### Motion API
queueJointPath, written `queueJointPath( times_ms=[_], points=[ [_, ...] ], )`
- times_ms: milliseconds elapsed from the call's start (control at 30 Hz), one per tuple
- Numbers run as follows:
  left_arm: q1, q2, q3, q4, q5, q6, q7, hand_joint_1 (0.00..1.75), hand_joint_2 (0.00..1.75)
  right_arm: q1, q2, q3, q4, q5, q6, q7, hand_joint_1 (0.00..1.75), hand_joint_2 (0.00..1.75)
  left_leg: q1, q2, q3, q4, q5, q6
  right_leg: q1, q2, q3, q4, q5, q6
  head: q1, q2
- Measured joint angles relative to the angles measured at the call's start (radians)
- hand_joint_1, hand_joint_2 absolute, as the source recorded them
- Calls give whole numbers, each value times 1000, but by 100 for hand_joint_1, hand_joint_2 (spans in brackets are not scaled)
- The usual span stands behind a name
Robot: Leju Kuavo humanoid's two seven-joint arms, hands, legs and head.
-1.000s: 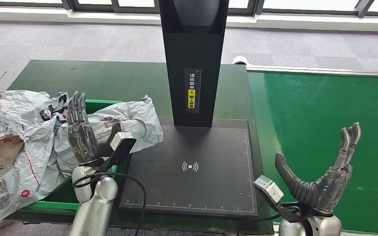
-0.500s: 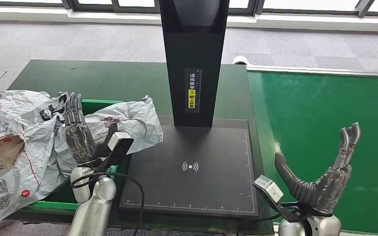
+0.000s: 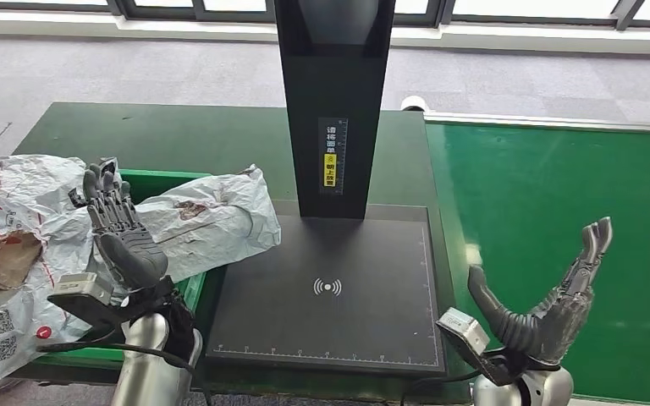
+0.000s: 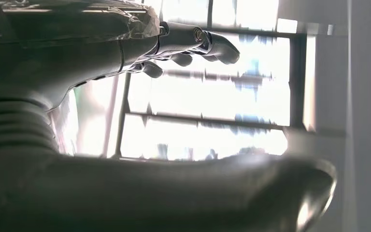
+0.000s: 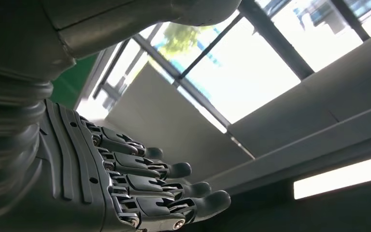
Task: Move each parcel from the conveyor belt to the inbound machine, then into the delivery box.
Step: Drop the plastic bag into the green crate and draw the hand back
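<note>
From the head view I have both hands up and empty. My left hand (image 3: 123,237) stands with fingers spread and pointing up, holding nothing, just over the near edge of the green delivery box (image 3: 162,180). The grey crumpled parcel (image 3: 212,222) lies draped over the box's right rim, touching the left edge of the inbound machine (image 3: 338,292) plate, its long axis running roughly from the box toward the black scanner column (image 3: 333,101). It sits just to the right of and beyond my left hand — that hand is clearly the nearer one. More grey parcels (image 3: 13,228) are heaped on the left, spilling over the box. My right hand (image 3: 550,300) is released too, thumb and fingers apart in a wide cup, hanging over the near part of the green conveyor belt (image 3: 559,211), well apart from the draped parcel. I see no parcel on the stretch of belt in view.

The left wrist view looks up at bright windows; the fingers (image 4: 193,43) are extended and the thumb lies apart from them, nothing between.

The right wrist view also looks up toward windows and ceiling; the fingers (image 5: 169,191) are loosely curved, apart from the thumb, holding nothing.

My judgement: the draped parcel looks delivered or nearly so — if it needs a nudge fully into the box, that falls to the left hand, pushing leftward.
</note>
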Motion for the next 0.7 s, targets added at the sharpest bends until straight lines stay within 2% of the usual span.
queueJointPath(
  times_ms=[67, 133, 233, 367, 700],
  points=[
    [14, -1, -45, -20, 49, -154, 0, 0, 175, -35, -4, 97, 65, -121, 76, -25, 0, 175, 0, 1, 0, 0, 0, 0, 0, 1, -1, 0, 0, 0, 0, 0],
    [16, -3, -89, -27, 55, -223, 0, 0, 175, -70, -8, 208, 127, -178, 121, -34, 0, 175, 0, 2, 0, 0, 1, 0, 0, 1, -2, 0, 0, 0, 0, 0],
    [15, -4, -120, -34, 71, -235, 0, 0, 175, -101, -12, 307, 189, -218, 125, -37, 0, 175, 0, -2, 0, 0, 2, 0, 0, -3, -1, 0, 0, 0, 0, 0],
    [14, -4, -139, -25, 104, -251, 0, 0, 175, -123, -16, 372, 236, -288, 147, -38, 0, 175, 0, -2, 0, 0, 3, -1, 1, -3, -1, 0, 0, 0, 0, 0],
    [7, -4, -147, 80, 112, -270, 0, 0, 175, -147, -17, 409, 289, -329, 189, -38, 0, 175, 0, -2, -1, 0, 3, -1, 0, -3, -1, 0, 0, 0, 0, 0]
  ],
)
